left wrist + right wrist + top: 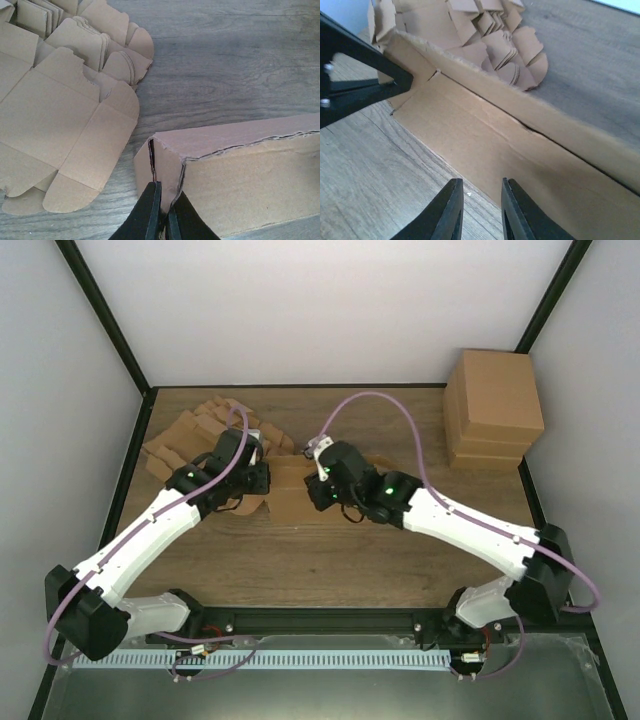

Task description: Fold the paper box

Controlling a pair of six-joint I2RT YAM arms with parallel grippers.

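Held half-formed above the tabletop [235, 60], the paper box [240, 170] is sitting between the two sets of fingers with one long wall raised. The left fingers [150, 212] are pinching that wall's end corner tight, probably to brace it upright while the rest gets folded. The right fingers [451, 212] are hovering slightly parted over the box's flat panel, gripping nothing. Both wrist views are showing the pinch; the right wrist view is showing the inner crease. Beyond the left fingers, a heap of blanks [65, 100] is lying near the box.
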